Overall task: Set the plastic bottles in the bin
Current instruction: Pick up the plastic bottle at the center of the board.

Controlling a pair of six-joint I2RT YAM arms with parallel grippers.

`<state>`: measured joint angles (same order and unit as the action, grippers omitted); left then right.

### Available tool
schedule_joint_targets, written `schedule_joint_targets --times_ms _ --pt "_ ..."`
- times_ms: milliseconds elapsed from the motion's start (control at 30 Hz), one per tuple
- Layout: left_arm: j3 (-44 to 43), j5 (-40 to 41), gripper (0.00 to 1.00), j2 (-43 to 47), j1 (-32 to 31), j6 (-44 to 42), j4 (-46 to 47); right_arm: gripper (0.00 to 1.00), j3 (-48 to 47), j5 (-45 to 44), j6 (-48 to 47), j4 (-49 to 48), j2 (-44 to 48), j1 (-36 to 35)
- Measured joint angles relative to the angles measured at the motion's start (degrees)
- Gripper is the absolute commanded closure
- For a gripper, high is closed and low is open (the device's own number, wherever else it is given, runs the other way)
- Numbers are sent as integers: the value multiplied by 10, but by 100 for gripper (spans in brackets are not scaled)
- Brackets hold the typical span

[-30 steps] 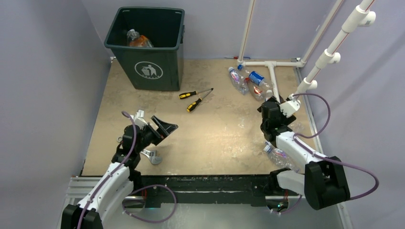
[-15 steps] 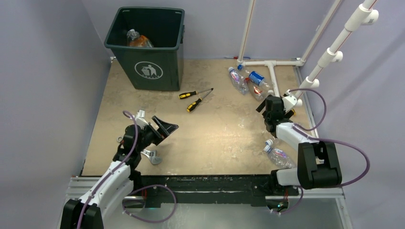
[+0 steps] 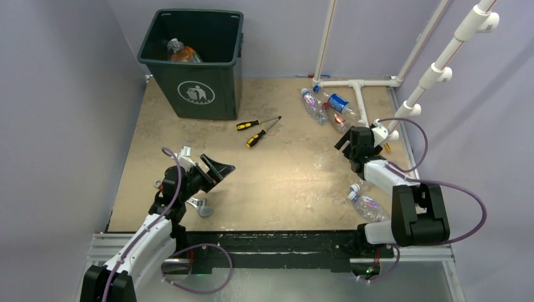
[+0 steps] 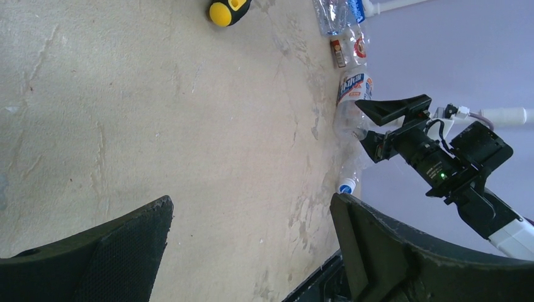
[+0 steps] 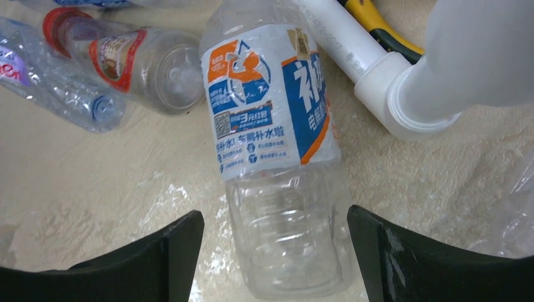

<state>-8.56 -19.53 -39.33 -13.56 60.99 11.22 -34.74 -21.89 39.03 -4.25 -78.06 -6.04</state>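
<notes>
Right wrist view is showing my right end effector (image 5: 274, 217) spread wide on either side of a clear bottle (image 5: 271, 119) with a blue-and-orange label. The bottle is lying on the tabletop (image 3: 283, 182) with its lower body between my fingers (image 5: 170, 251). I am still seeing a gap on each side, so I am not yet gripping it. A red-labelled bottle (image 5: 135, 60) is lying just beside it, and a white pipe fitting (image 5: 390, 88) is sitting close on the other side.

Over the last second I have been lowering this arm at the cluster of bottles by the pipes. My fingers are also starting to draw in. I am judging this to be the start of a pick, with the carry to the bin (image 3: 195, 94) yet to come. The bin is standing at the far left corner, well apart from this bottle. It is already holding at least one bottle with an orange label (image 3: 181, 53).

My left end effector (image 4: 250, 201) is hanging released and empty over bare tabletop near the wrench (image 3: 200, 206). Another bottle (image 3: 365, 202) is lying near my right base, and I am leaving it for later. The fitting is crowding my right finger, so I am expecting a tight close.
</notes>
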Motion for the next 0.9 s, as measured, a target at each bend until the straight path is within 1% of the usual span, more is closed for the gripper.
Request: schedule_joint_targets --times_ms 133,267,400,500,600,767,900 --pt "0 0 4 3 0 0 -1 21 -14 -3 7 14 -31 0" --pt "0 0 5 15 0 0 -2 31 -23 -12 8 22 -52 0" --pt "0 0 5 26 0 0 -8 39 -25 -10 8 25 -50 -1" --pt "0 0 5 33 0 0 -17 43 -25 -7 7 34 -36 -1" --pt "0 0 5 34 0 0 -21 47 -20 2 5 49 3 0" --pt "0 0 5 34 0 0 -28 50 0 35 0 74 100 -1" --pt "0 0 5 39 0 1 -31 51 31 75 -1 98 186 -23"
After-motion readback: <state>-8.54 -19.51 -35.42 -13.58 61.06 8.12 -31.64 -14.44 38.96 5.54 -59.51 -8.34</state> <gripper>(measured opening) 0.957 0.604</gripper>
